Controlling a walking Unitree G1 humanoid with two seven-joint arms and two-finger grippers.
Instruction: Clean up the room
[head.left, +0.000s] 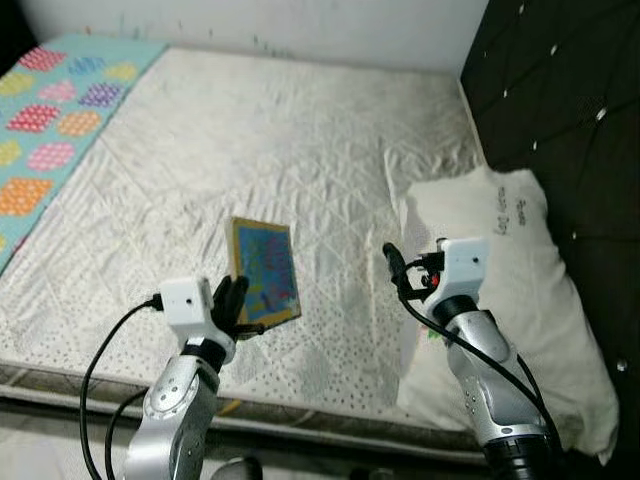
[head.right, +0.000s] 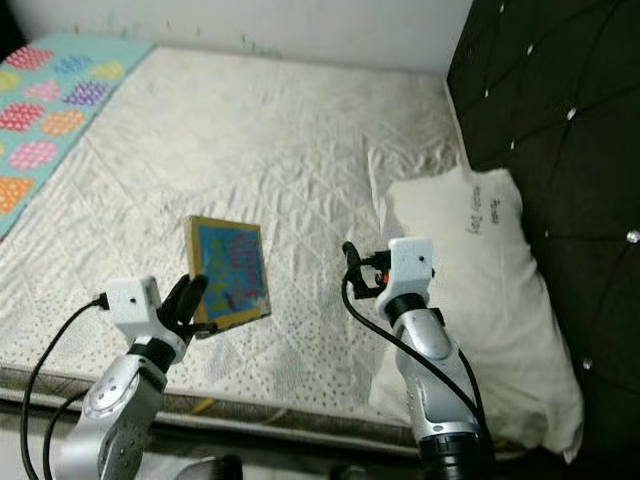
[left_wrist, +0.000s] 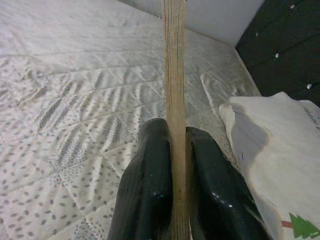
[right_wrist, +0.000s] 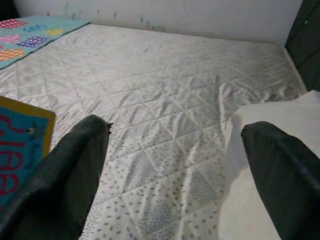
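Book (head.left: 264, 271): lower left corner hidden behind left gripper (head.left: 238, 303); cover lettering too blurred to read. Pillow (head.left: 520, 300): near edge partly hidden by the right arm (head.left: 480, 370); printed text illegible.

book (head.left: 264, 270) in left gripper above mattress (head.left: 250, 150), centre | pillow (head.left: 520, 290) right, seemingly against headboard (head.left: 570, 110)

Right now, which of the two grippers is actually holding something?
The left gripper: its fingers pinch the book edge. The right gripper is open over the mattress.
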